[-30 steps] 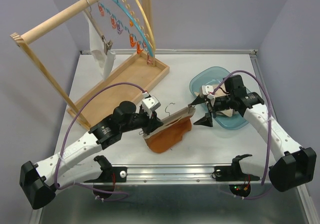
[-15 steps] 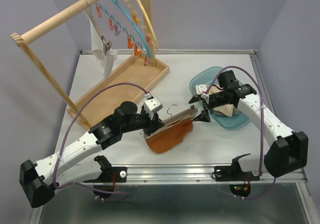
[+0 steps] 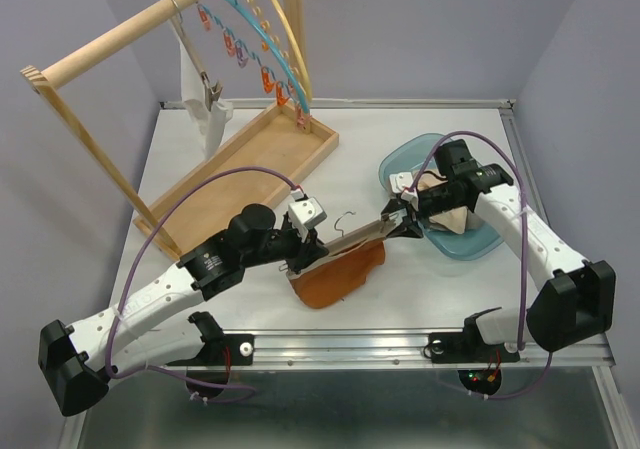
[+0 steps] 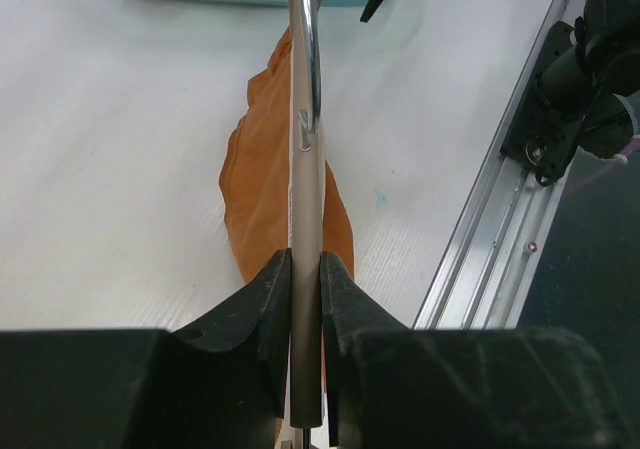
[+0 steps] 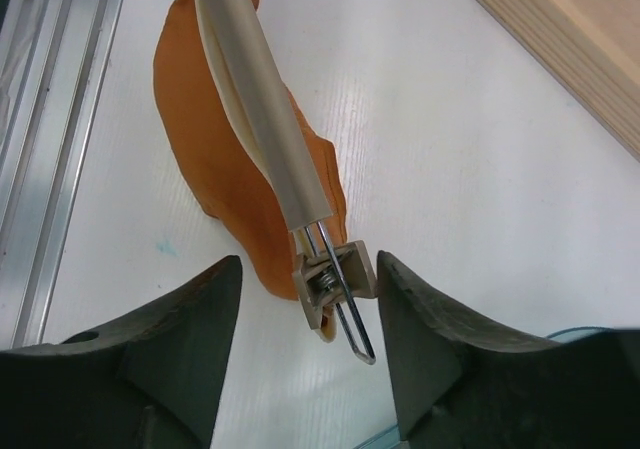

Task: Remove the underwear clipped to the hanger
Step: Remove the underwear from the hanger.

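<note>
L gripper [image 4: 303,274] shut tight on hanger [image 4: 305,194] bar. Orange underwear [image 3: 335,274] clipped under bar, bottom lying on table [image 3: 440,299], btw. both grippers. R gripper [image 5: 308,299] jaws apart, one each side of end clip [image 5: 335,277], not squeezing. Blue bowl [image 3: 470,250] w/ beige cloth just behind.

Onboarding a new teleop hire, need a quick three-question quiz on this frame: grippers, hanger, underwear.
1. True or false: the left gripper is shut on the hanger's bar.
2. Where is the orange underwear? A in the blue bowl; B on the table beneath the hanger; C in the wooden tray.
3. Fill in: the right gripper's open jaws straddle the hanger's end ____.
Key: 1 true; 2 B; 3 clip.
</note>
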